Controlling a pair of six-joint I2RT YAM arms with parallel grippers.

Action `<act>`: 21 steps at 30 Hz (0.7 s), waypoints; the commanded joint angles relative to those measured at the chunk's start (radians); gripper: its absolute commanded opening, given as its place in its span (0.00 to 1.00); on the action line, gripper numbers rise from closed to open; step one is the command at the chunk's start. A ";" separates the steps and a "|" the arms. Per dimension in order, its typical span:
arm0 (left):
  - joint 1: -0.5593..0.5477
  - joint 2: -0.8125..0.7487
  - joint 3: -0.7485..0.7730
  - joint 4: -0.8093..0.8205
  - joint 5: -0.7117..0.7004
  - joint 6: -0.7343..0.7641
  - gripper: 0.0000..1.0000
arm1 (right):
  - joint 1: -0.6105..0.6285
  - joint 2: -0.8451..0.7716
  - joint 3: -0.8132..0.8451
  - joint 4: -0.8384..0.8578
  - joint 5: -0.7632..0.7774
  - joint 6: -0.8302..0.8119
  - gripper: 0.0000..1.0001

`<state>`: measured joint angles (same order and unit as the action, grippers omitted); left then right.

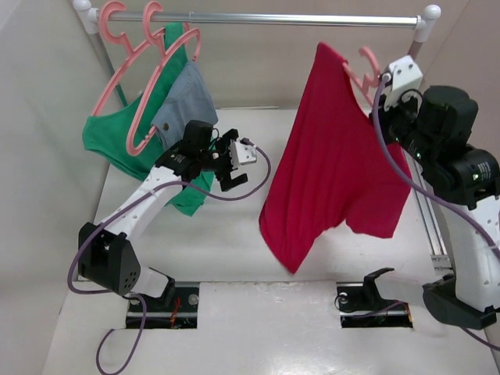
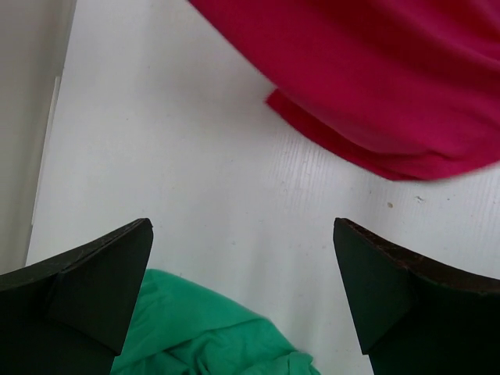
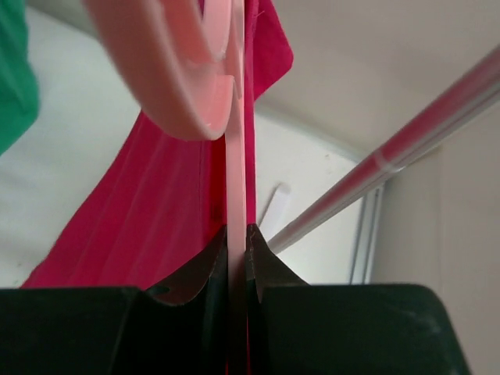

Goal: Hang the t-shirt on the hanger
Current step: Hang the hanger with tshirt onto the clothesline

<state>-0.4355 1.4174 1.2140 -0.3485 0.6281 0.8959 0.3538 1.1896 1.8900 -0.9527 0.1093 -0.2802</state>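
Note:
The crimson t-shirt [image 1: 332, 168] hangs in the air at the right, draped over the pink hanger [image 1: 364, 74], whose curled hook sticks out near its top. My right gripper [image 1: 388, 78] is shut on the hanger's flat bar [image 3: 236, 156] and holds it up below the rail. In the right wrist view the shirt [image 3: 156, 203] hangs behind the bar. My left gripper [image 1: 233, 166] is open and empty, left of the shirt's lower hem. In the left wrist view the shirt [image 2: 375, 70] fills the top and both fingers [image 2: 94, 289] stand wide apart.
A silver rail [image 1: 266, 17] spans the top on white posts. Two more pink hangers [image 1: 137, 74] hang at its left with a green garment [image 1: 117, 141] and a grey one [image 1: 183, 98]. Green cloth [image 2: 203, 336] lies below the left gripper. A track [image 1: 433, 226] runs along the table's right edge.

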 commanded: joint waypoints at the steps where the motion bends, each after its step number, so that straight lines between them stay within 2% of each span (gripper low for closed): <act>1: -0.006 -0.089 -0.036 0.023 0.028 -0.022 1.00 | -0.006 0.048 0.162 0.074 0.150 0.004 0.00; 9: -0.016 -0.141 -0.108 0.042 0.028 -0.022 1.00 | -0.016 0.183 0.345 0.186 0.202 -0.020 0.00; 16: -0.016 -0.181 -0.168 0.060 0.028 -0.022 1.00 | -0.084 0.241 0.345 0.278 0.207 -0.020 0.00; 21: -0.016 -0.190 -0.186 0.071 0.028 -0.022 1.00 | -0.136 0.274 0.287 0.333 0.122 -0.010 0.00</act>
<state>-0.4461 1.2671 1.0454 -0.3111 0.6308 0.8879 0.2359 1.4689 2.1849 -0.7910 0.2691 -0.2951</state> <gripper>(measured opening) 0.996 0.133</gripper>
